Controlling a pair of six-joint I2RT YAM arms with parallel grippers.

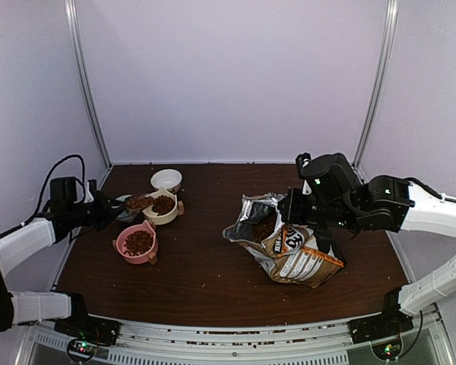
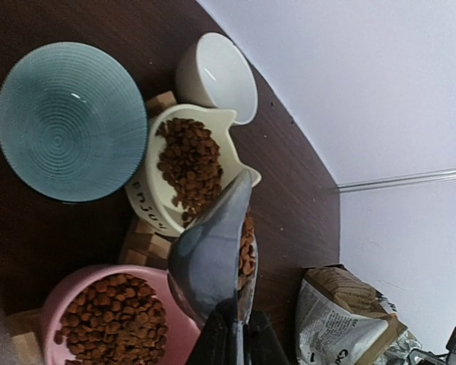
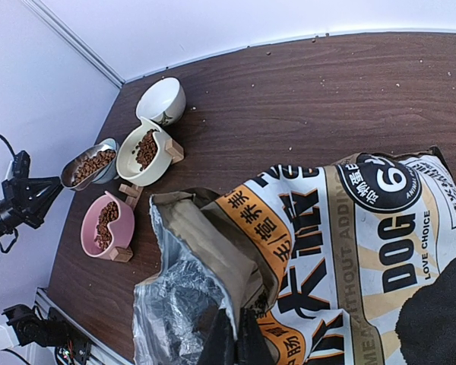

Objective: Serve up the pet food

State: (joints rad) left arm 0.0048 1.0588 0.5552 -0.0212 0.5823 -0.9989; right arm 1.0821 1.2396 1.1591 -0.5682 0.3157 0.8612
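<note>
My left gripper [image 2: 235, 331] is shut on the handle of a grey-blue scoop [image 2: 211, 247] loaded with pet food kibble [image 2: 247, 247]. It holds the scoop about level, open side up, above the teal bowl, beside the cream bowl; the cream bowl [image 2: 156, 199] and the pink bowl [image 2: 57, 293] both hold kibble. The teal bowl [image 2: 61, 122] and white bowl [image 2: 216, 76] are empty. In the top view the scoop [image 1: 139, 202] hangs by the cream bowl [image 1: 167, 217]. My right gripper [image 3: 232, 334] is shut on the open rim of the foil food bag [image 3: 349, 228], holding it open; kibble [image 1: 264, 228] shows inside.
The bowls cluster at the table's left back, on small wooden stands [image 2: 148, 243]. The bag [image 1: 289, 243] lies right of centre. White enclosure walls [image 1: 228, 76] close in the back and sides. Stray crumbs lie along the front rail [image 1: 235, 332].
</note>
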